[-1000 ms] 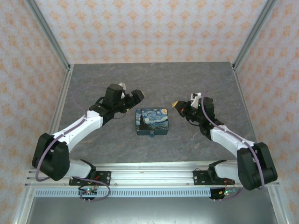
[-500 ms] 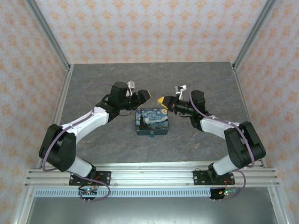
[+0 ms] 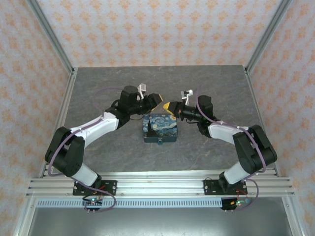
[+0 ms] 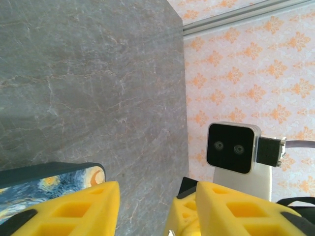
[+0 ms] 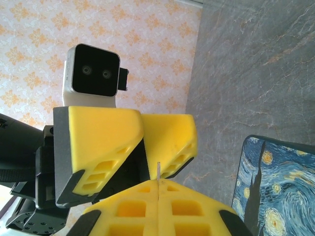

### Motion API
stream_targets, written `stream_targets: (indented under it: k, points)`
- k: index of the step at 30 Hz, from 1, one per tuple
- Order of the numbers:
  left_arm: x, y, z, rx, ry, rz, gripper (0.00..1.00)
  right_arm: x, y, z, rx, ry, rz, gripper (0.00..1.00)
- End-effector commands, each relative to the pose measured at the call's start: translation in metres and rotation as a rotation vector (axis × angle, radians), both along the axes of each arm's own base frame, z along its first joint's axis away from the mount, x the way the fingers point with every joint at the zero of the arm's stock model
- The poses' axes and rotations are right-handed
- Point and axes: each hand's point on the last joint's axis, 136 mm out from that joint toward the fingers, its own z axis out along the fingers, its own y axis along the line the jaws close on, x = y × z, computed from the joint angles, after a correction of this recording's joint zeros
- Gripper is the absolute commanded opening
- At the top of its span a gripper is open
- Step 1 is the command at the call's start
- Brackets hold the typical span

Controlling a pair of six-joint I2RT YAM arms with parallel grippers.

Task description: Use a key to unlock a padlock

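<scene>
One box with a padlock (image 3: 161, 127) on one grey surface (image 3: 98, 88). Two arms, left arm (image 3: 96, 127) and right arm (image 3: 224, 132), each with two yellow fingers (image 4: 74, 211). One key (image 5: 158, 172) between the right fingers (image 5: 128, 211).

The top external view looks down from behind the near edge over the whole desk (image 3: 216, 83); the left wrist view, low and close, faces the right arm's camera (image 4: 232, 147); the right wrist view faces the left arm's camera (image 5: 92, 71); all share the box (image 3: 161, 127).
</scene>
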Motion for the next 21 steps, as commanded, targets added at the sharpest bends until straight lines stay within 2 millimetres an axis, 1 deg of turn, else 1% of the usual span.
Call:
stream_targets:
  k: [1, 8, 12, 18, 21]
  points:
    - [0.003, -0.011, 0.016, -0.039, -0.047, -0.021, 0.41, 0.005, 0.003, 0.013, 0.028, -0.059, -0.007, 0.0]
    - [-0.001, -0.017, 0.011, -0.033, -0.041, -0.027, 0.31, 0.007, 0.003, 0.012, 0.028, -0.059, -0.014, 0.0]
    - [-0.001, -0.018, 0.007, -0.028, -0.035, -0.023, 0.29, 0.007, 0.003, 0.01, 0.028, -0.056, -0.015, 0.0]
    - [0.0, -0.018, 0.003, -0.021, -0.029, -0.017, 0.23, 0.006, 0.003, 0.008, 0.028, -0.054, -0.015, 0.0]
    - [0.0, -0.018, 0.001, -0.018, -0.027, -0.014, 0.17, 0.005, 0.003, 0.008, 0.028, -0.055, -0.012, 0.0]
